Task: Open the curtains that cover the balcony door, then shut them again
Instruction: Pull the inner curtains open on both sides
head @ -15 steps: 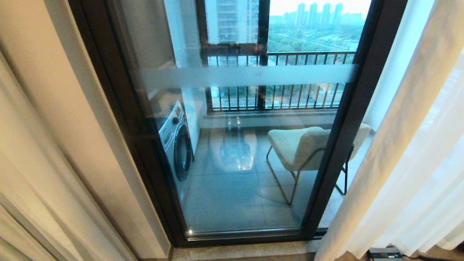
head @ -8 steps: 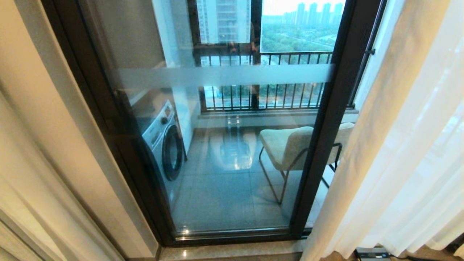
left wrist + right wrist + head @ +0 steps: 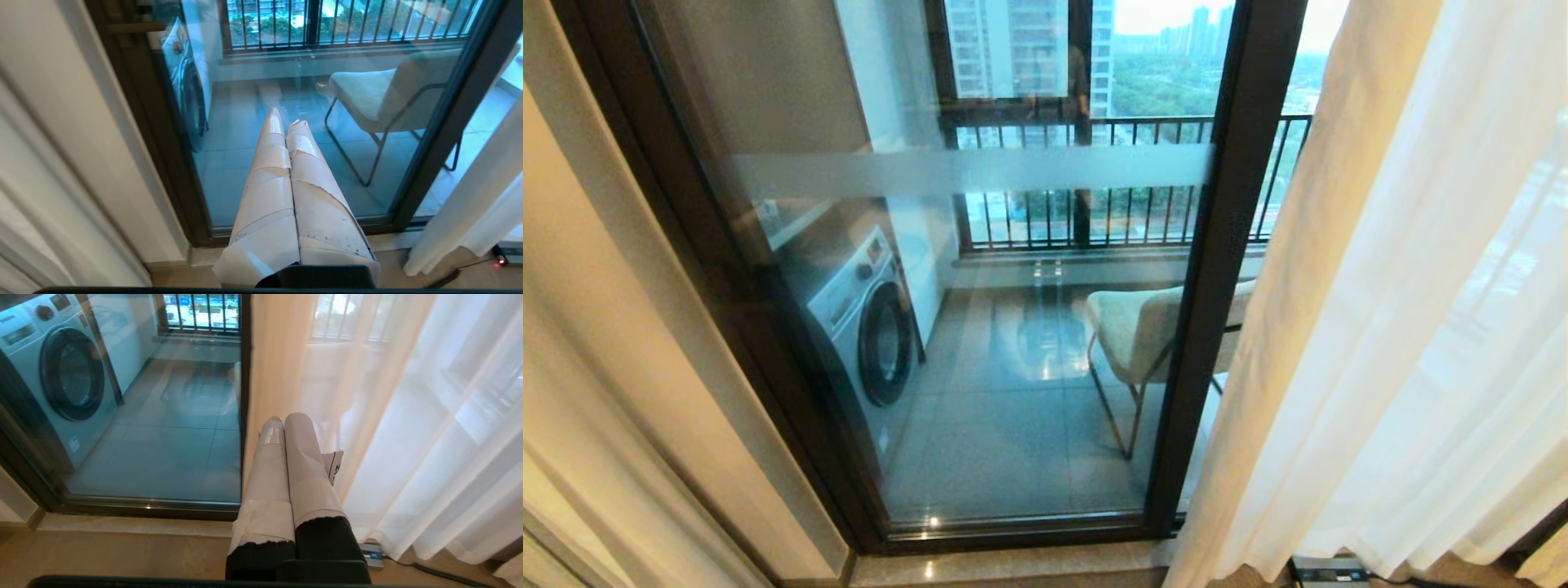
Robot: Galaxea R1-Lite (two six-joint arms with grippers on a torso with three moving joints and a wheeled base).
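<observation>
Sheer curtain (image 3: 1380,327) hangs bunched right, balcony door (image 3: 980,327) glass exposed; left gripper (image 3: 286,122) and right gripper (image 3: 286,420) moving sideways with the robot, fingers together, empty.

Cream curtains (image 3: 1347,245) hang left and white sheers hang bunched right of the uncovered, dark-framed glass balcony door (image 3: 980,343).

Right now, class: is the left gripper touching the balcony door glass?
Apart. In the left wrist view the shut left gripper hangs short of the balcony door, with the sill and floor showing between them.

High-rise flat: curtains (image 3: 1380,327), balcony washing machine (image 3: 866,327), chair (image 3: 1131,331).
</observation>
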